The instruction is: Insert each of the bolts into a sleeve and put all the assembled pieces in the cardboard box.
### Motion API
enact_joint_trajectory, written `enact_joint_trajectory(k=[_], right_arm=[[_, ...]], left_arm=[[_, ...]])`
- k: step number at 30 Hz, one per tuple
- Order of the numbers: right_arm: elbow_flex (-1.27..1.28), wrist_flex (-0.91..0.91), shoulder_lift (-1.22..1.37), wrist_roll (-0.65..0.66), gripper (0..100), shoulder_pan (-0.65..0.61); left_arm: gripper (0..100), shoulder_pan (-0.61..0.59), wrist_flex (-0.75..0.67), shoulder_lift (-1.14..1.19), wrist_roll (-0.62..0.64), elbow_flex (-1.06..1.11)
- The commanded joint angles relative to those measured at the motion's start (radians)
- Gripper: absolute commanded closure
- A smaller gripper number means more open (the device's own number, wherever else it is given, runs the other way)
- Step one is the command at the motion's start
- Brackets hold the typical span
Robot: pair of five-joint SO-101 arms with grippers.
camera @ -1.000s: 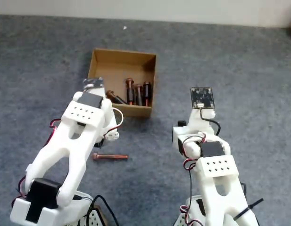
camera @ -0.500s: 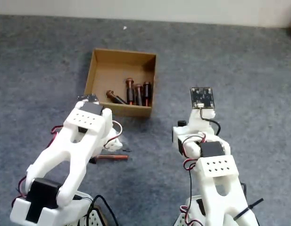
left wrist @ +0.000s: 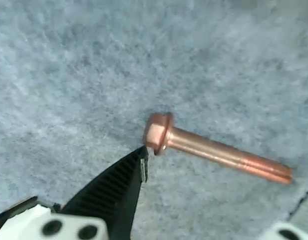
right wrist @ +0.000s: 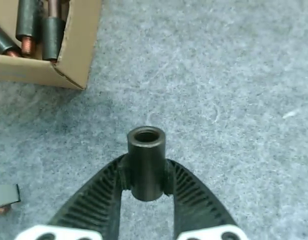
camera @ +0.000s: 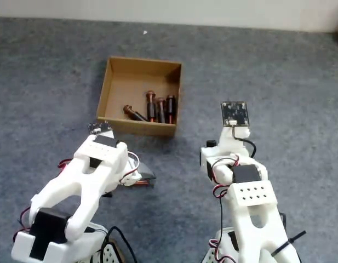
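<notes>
The bolt (left wrist: 213,152) is copper-coloured, with a smooth shank under a flanged hex head, and lies flat on the grey carpet (camera: 278,76). The left gripper (left wrist: 219,183) is spread wide around it and grips nothing, one black fingertip (left wrist: 138,161) just beside the head. The right gripper (right wrist: 146,172) is clamped on a dark hollow sleeve (right wrist: 146,155), near the cardboard box (camera: 144,61) holding assembled pieces (camera: 158,107).

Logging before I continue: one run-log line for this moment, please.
left gripper open, fingertip by head of loose bolt on carpet | right gripper shut on sleeve | assembled pieces in cardboard box
</notes>
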Motion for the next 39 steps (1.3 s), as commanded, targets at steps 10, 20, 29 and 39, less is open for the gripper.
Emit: enact_joint_trajectory(k=[10,20,29,39], right_arm=[[-0.002,-0.053,-0.024,-0.011,99.5,0.018],[-0.002,-0.053,-0.024,-0.011,99.5,0.018],[-0.002,-0.053,-0.024,-0.011,99.5,0.018],[-0.002,-0.053,-0.024,-0.011,99.5,0.018]], left_arm=[[53,-0.111,-0.244,-0.035,0.137,-0.018],[53,-0.084,-0.206,-0.027,0.147,-0.044],[87,-0.085,-0.172,-0.025,0.146,-0.039],[100,-0.085,-0.173,-0.035,0.138,-0.025]])
